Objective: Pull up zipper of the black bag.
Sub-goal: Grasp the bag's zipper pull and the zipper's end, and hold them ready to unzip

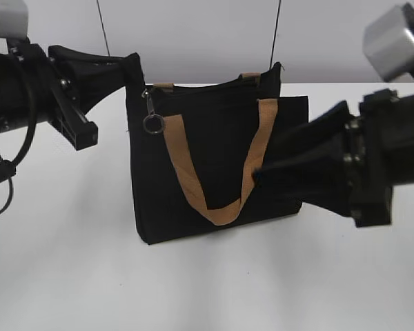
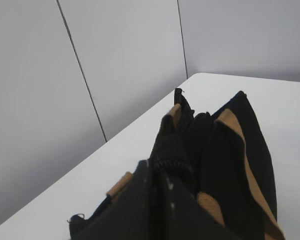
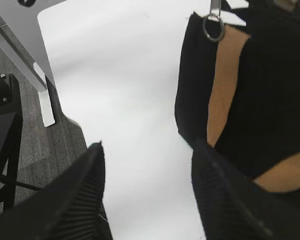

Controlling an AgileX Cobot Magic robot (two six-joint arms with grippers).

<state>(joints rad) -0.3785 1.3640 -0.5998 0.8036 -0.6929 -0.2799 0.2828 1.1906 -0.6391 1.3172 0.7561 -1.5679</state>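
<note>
zipper (image 1: 152, 114): silver slider with ring-ended pull tab at the top left corner of the black bag (image 1: 214, 165), hanging down the front face; the ring lies just beside the upper end of the near tan handle (image 1: 221, 172). Seen again at 1 o'clock in the right wrist view (image 3: 214, 22).
long axis: the tab hangs roughly 12-to-6; the zipper track runs along the bag's top edge, about 9-to-3 in the exterior view.
black bag: stands upright on the white table (image 1: 69, 262), mid-frame, mouth at the top.
left gripper (image 1: 127, 69): clenched on the bag's upper left corner fabric; the zipper lies at about 5 o'clock from it, very near. This is the nearer arm, yet it is occupied holding the corner.
right gripper (image 3: 150, 195): released, jaws spread with bare table between them; one finger overlaps the bag's lower front. The zipper lies at about 1 o'clock from it in the wrist view, well apart.
judgement: the pull likely falls to the right gripper, which must travel up and across to the ring.
hidden: the slider body is partly cut off at the top of the right wrist view; the left wrist view shows folded fabric and zipper teeth (image 2: 165, 165) but no pull tab; how far the track is closed cannot be told.
</note>
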